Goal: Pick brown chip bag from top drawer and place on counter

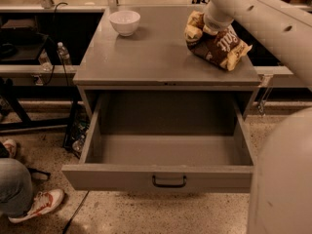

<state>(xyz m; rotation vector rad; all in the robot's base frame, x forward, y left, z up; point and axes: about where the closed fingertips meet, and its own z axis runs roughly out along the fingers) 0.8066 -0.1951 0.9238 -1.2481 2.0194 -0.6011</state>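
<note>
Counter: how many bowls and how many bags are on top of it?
Bowl: 1
Chip bag: 1
Total: 2
Gripper is not counted; it sits at the bag's top end, above the counter at its far right.

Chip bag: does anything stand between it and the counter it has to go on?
Nothing visible does. The bag already lies at the right rear of the counter, with the end effector at its top. The bowl stands apart at the left rear.
</note>
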